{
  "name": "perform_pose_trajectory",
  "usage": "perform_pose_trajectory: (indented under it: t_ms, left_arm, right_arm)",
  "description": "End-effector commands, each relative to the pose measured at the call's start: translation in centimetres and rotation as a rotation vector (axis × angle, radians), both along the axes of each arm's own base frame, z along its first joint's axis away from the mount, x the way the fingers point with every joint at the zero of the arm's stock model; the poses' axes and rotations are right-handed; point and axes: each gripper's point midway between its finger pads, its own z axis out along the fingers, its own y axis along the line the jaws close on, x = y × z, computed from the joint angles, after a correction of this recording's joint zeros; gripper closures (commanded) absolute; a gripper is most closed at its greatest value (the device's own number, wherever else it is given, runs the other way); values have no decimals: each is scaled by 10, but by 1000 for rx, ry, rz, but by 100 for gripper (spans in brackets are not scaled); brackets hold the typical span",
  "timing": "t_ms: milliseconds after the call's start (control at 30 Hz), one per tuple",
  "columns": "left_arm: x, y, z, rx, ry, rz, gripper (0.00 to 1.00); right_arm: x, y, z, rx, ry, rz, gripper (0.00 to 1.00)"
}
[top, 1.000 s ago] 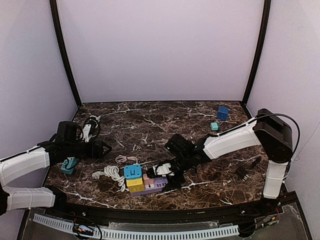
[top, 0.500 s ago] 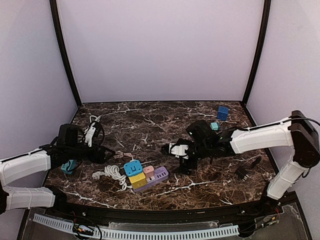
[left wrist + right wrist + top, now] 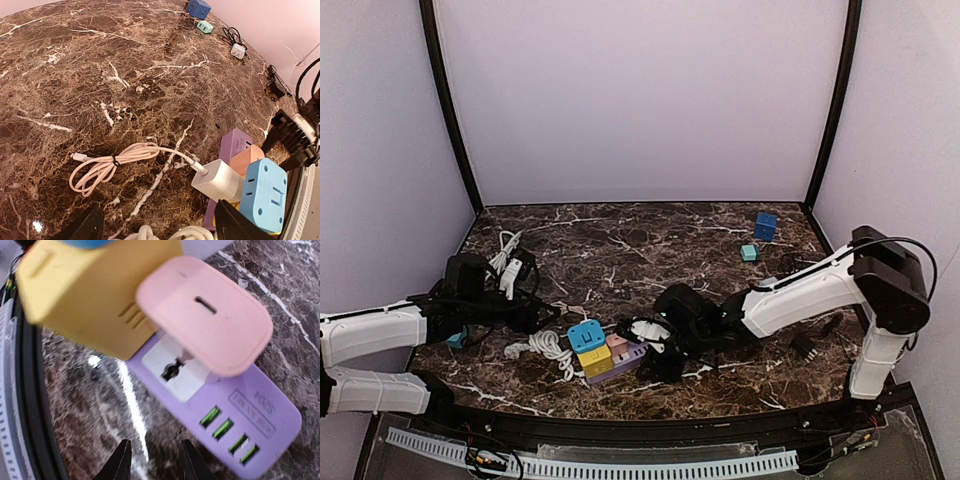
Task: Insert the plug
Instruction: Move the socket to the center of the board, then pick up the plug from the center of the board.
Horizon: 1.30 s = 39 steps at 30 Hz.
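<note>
The pink plug [image 3: 205, 320] looks seated; white charger [image 3: 217, 180] unclear
It sits pushed into the purple power strip [image 3: 250, 410] beside a yellow block [image 3: 90, 295], one socket [image 3: 172, 371] bare. The right gripper [image 3: 156, 461] hovers over them, jaws near together on nothing; the left gripper [image 3: 162, 225], spread and released, hangs by the charger, whose seating cannot be told.

Soft, even light fills the overhead view, with faint shadows on the glossy counter [image 3: 620, 250]. The right wrist view is blurred up close, the yellow adapter [image 3: 90, 295] smeared, white glare streaking the marble.
</note>
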Motion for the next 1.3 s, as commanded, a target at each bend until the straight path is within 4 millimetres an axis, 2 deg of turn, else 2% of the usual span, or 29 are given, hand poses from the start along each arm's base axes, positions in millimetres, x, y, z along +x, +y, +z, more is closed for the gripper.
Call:
perform_pose_trajectory:
  t_ms: [0, 33, 167, 300, 400, 467, 533, 567, 633, 667, 733, 833, 900, 933, 1033, 1100, 1200, 1267]
  left_arm:
    - [2, -1, 5, -6, -28, 0, 23]
    - [2, -1, 6, -5, -33, 2, 23]
    - [7, 0, 8, -8, -46, 20, 23]
    - [10, -1, 11, -5, -55, 17, 23]
    - [12, -1, 14, 2, -66, 22, 23]
    - [14, 0, 16, 0, -78, 28, 23]
    - [16, 0, 19, -5, -91, 37, 23]
    - [17, 1, 20, -6, -95, 41, 23]
    - [18, 3, 22, -5, -105, 53, 23]
    - [19, 4, 23, -6, -112, 61, 23]
    - [20, 6, 23, -12, -116, 84, 23]
    - [19, 12, 16, -28, -82, 135, 22]
    - [19, 19, 9, -31, -64, 178, 21]
    - [20, 22, 10, -33, -70, 202, 21]
    - [20, 28, 5, -31, -76, 230, 20]
    - [18, 30, 4, -35, -78, 240, 20]
    - [16, 39, -1, -36, -80, 275, 19]
    - [16, 45, -4, -38, -83, 301, 19]
  right_arm:
    - [28, 15, -13, -52, 27, -86, 69]
    - [37, 15, -16, -59, 20, -110, 69]
    - [98, 12, -14, -29, -37, -218, 69]
    - [148, 37, 3, 82, -95, -205, 68]
    - [179, 47, 9, 87, -134, -201, 68]
    - [198, 44, 16, 76, -152, -226, 66]
    - [218, 30, 31, 60, -180, -290, 62]
    - [231, 14, 39, 35, -210, -353, 57]
    - [250, -25, 60, -1, -261, -490, 39]
    - [262, -54, 71, -20, -291, -581, 28]
    - [271, -105, 92, -30, -319, -735, 4]
    - [277, -187, 112, -34, -320, -998, 1]
    - [274, -240, 113, -52, -305, -1203, 1]
    - [272, -257, 112, -66, -302, -1245, 1]
    - [268, -279, 104, -125, -246, -1221, 1]
    - [263, -300, 91, -250, -204, -1263, 1]
    - [245, -331, 70, -395, -73, -1407, 5]
    - [230, -338, 57, -383, 32, -1529, 9]
